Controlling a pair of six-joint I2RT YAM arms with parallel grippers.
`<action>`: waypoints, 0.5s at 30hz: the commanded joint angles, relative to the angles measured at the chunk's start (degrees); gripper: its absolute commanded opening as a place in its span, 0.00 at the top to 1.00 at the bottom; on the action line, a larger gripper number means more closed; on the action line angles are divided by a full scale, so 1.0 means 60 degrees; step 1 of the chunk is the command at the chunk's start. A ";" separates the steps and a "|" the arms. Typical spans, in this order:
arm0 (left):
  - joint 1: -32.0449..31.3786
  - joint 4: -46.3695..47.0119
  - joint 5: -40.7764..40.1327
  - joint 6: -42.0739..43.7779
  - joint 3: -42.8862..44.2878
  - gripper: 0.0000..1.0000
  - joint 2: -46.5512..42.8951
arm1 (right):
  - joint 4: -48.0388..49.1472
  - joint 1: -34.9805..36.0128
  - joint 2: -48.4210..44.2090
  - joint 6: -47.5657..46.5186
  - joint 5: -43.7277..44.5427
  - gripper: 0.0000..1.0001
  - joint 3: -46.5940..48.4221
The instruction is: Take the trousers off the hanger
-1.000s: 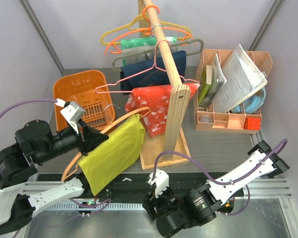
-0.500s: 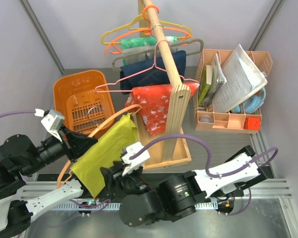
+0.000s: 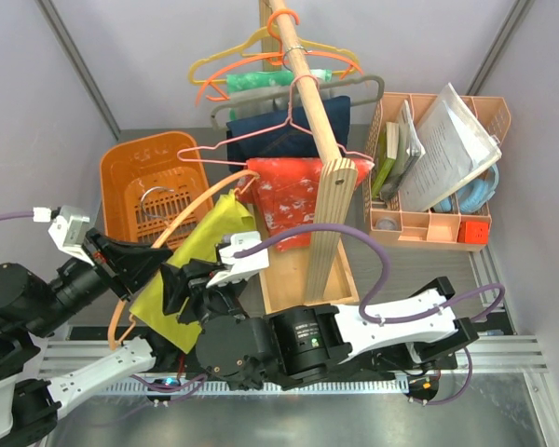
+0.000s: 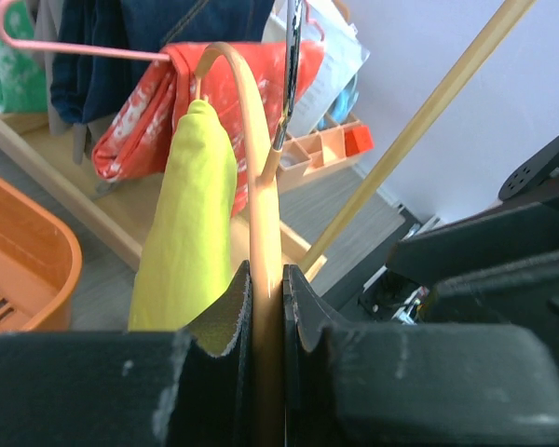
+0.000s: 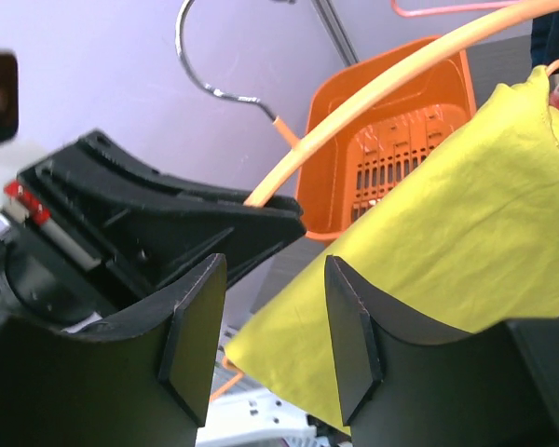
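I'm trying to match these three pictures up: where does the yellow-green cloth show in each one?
Top external: the trousers hang left of centre, just above the arms.
Left wrist: the trousers are centre-left, hanging as a narrow vertical fold.
Right wrist: the trousers fill the lower right.
Shared landmark: the orange basket shows in all three views.

Bright, even light from overhead; shadows on the surface (image 3: 419,275) are faint and soft. My left fingers (image 4: 121,391) sit too close to the lens, blurred and dark. My right fingers (image 5: 191,335) are soft-edged as well.
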 commanded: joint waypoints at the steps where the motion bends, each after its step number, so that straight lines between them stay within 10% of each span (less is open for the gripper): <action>1: 0.0027 0.3003 0.0125 0.0069 0.0468 1.00 -0.0260 | 0.2112 -0.0315 -0.0187 -0.0654 0.0356 0.48 0.0190; 15: 0.0027 0.3678 0.1005 -0.0063 0.1009 1.00 -0.0304 | 0.4779 -0.0477 0.0677 -0.2602 0.0265 0.49 0.1040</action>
